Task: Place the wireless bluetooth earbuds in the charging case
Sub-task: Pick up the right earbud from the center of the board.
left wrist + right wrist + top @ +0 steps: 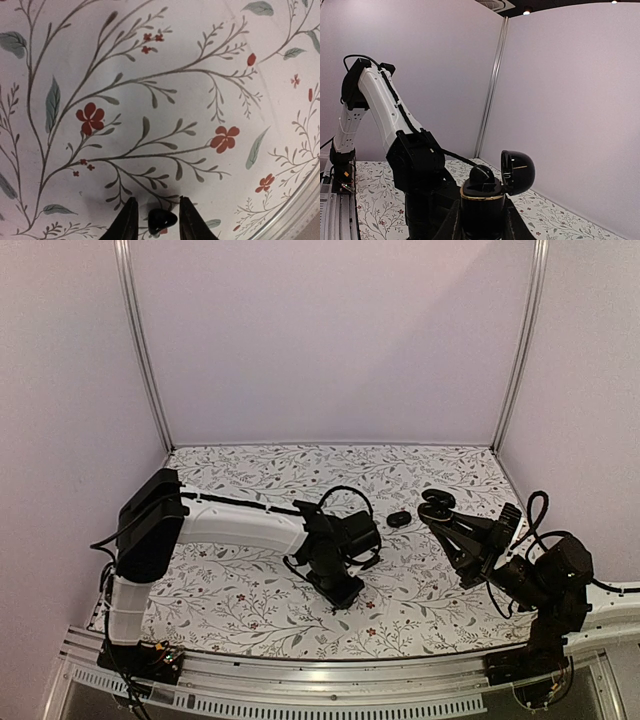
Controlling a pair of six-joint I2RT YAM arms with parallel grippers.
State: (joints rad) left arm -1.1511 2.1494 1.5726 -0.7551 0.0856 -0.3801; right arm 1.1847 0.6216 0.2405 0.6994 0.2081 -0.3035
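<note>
earbud [162, 220]: tiny, likely light, slick; pinch across its body; left gripper [157, 201] narrow around it, contact unclear; right gripper [482, 212] clamps charging case [481, 196].

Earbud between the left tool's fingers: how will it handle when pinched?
The earbud looks glossy and rounded, so it may squirt out of a pinch. It is tiny beside the left tool's fingers, so it is probably very light and easily nudged.
</note>
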